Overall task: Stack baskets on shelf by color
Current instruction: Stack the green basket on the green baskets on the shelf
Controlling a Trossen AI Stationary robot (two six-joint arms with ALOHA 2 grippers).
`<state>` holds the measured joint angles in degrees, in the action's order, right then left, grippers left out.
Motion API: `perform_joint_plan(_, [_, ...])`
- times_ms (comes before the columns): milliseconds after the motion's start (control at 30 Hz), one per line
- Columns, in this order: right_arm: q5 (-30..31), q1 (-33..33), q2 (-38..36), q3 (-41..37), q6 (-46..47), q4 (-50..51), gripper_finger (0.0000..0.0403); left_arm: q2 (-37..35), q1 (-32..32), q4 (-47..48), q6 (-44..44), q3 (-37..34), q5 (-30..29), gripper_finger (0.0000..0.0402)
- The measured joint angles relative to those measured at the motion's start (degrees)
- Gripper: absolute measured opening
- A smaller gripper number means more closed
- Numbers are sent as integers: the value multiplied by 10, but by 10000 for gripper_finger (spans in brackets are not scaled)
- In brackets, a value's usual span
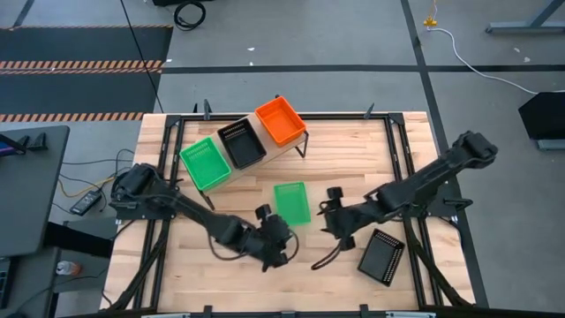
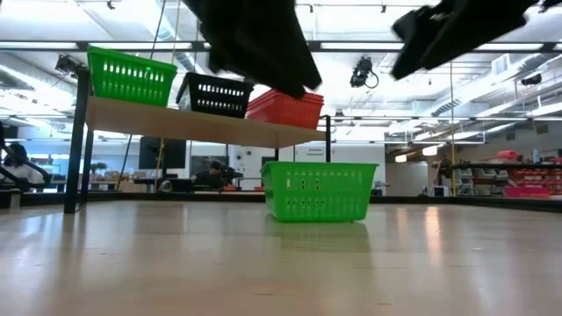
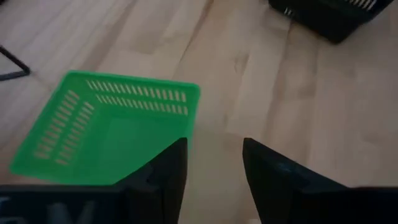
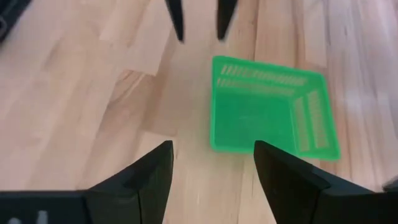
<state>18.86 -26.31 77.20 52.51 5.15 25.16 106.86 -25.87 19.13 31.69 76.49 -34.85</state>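
Both jaws parted, empty — left gripper, right gripper, flanking mesh-sided green basket.

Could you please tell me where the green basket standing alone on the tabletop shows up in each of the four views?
High view: green basket at table centre, between both grippers.
Low view: centre, on the tabletop, below the shelf.
Left wrist view: left side, beyond the left gripper.
Right wrist view: right of centre, beyond the right gripper.
Shared landmark: the slatted wooden tabletop.
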Motion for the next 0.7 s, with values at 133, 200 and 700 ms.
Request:
perform_joint_plan(133, [9,-16,-52,0,19,35,229,1,46,-13,-35,0,91,183])
perform_joint_plan(200, [20,-21,-73,0,22,40,227,1,65,-4,-49,0,119,193])
perform_joint_plan(700, [41,-28,-135,0,23,65,224,75,130,8,-83,0,267,193])
